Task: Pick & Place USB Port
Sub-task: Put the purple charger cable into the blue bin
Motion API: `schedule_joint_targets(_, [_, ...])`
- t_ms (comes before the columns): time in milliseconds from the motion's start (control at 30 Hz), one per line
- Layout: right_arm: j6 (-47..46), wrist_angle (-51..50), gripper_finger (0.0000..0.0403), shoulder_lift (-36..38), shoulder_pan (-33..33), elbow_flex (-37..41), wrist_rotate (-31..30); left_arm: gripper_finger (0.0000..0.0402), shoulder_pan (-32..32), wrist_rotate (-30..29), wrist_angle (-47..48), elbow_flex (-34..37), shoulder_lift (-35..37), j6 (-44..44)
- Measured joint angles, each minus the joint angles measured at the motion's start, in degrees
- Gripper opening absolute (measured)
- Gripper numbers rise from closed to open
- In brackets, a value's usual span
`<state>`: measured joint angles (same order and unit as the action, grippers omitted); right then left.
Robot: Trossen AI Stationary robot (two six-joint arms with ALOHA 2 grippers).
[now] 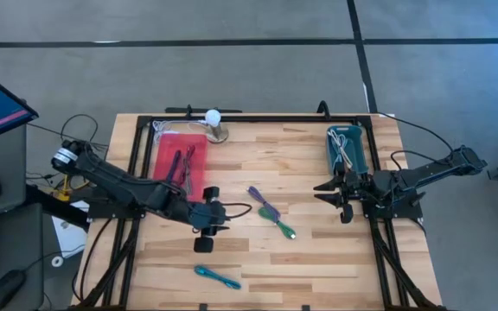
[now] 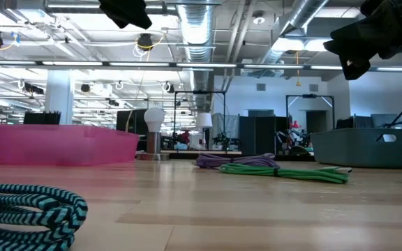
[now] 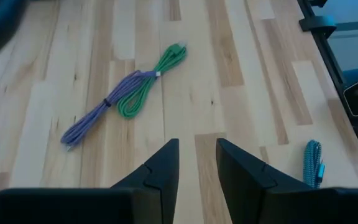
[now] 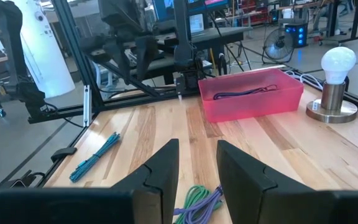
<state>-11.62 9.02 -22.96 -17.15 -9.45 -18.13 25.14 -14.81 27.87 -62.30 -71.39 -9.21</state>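
Three bundled USB cables lie flat on the wooden table: a purple one (image 1: 264, 204) and a green one (image 1: 280, 227) touching end to end near the middle, and a teal one (image 1: 217, 276) by the near edge. My left gripper (image 1: 221, 216) hovers just left of the purple and green pair (image 3: 124, 99), open with a narrow gap and holding nothing. My right gripper (image 1: 328, 194) hovers at the table's right side, in front of the teal bin, also open and empty (image 4: 197, 144). In the low view both grippers (image 2: 125, 12) (image 2: 372, 31) hang well above the tabletop.
A pink bin (image 1: 180, 162) holding a dark cable stands at the far left. A teal bin (image 1: 346, 147) with a white cable sits at the far right. A lamp with a white bulb (image 1: 214, 121) stands at the far edge. Bare wood lies between the cables.
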Motion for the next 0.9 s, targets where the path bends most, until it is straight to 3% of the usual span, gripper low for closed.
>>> schedule_joint_targets(133, [0.0,0.0,0.0102,0.0,-0.08,0.0,0.09,0.0106,0.53,0.0,-0.45,0.0,1.01,0.59])
schedule_joint_targets(267, [0.0,0.0,0.0102,0.0,-0.07,0.0,0.09,0.0106,1.14,-0.24,-0.26,0.05,4.02,8.19])
schedule_joint_targets(433, [-0.02,1.06,0.0102,0.0,0.67,0.0,-0.37,0.0084,1.53,-2.31,-0.55,2.51,12.77,13.79])
schedule_joint_targets(700, [-6.78,0.83,0.0102,-1.24,2.27,0.0,-0.07,0.0021,1.55,-3.82,-7.88,18.17,31.94,11.92])
schedule_joint_targets(900, [-7.35,0.83,0.0102,-7.67,3.39,-2.79,-0.35,0.0006,1.54,-3.95,-13.27,30.77,43.73,11.74])
